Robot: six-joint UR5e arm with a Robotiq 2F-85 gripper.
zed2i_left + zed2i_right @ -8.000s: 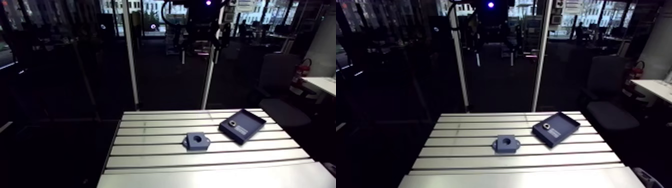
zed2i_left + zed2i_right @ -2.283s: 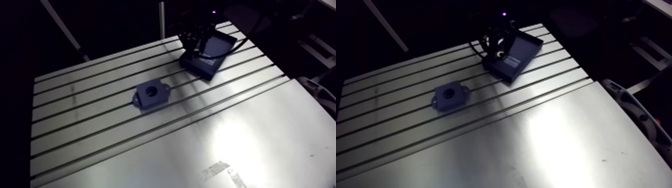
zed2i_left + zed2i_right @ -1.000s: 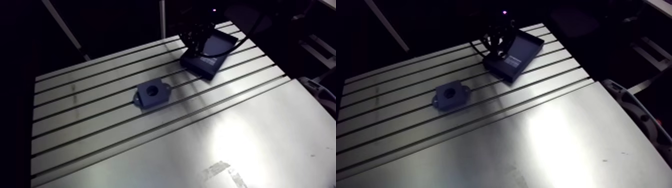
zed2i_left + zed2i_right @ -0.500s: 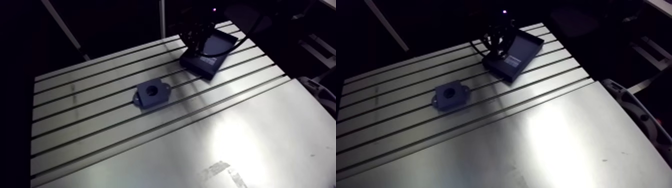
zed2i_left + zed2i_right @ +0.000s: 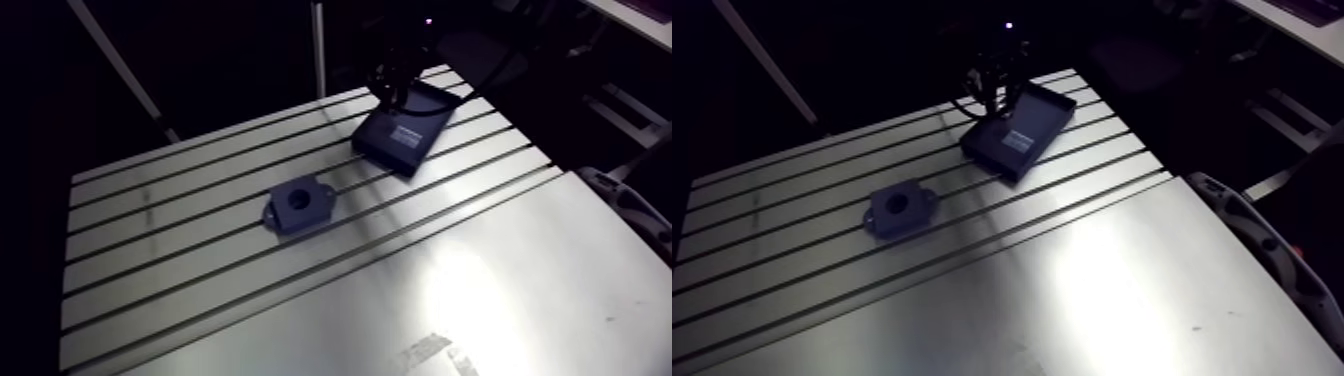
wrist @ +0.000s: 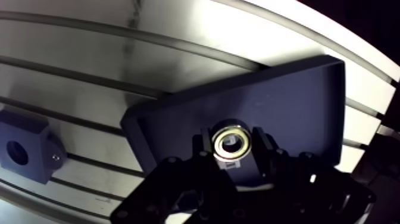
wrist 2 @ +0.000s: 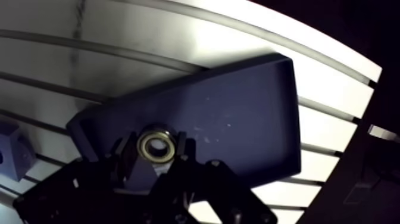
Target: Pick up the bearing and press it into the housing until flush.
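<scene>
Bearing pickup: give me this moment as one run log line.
phase: pick | gripper: shut on bearing | bearing: over tray | housing: hole empty, on table beside tray

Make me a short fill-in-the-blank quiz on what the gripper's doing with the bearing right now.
The bearing is clamped between the gripper's two ____.
Beneath it lies the dark tray, resting on the slotted ____.
The housing sits apart from the tray, its bore ____.
Missing words: fingers; table; empty.
</scene>
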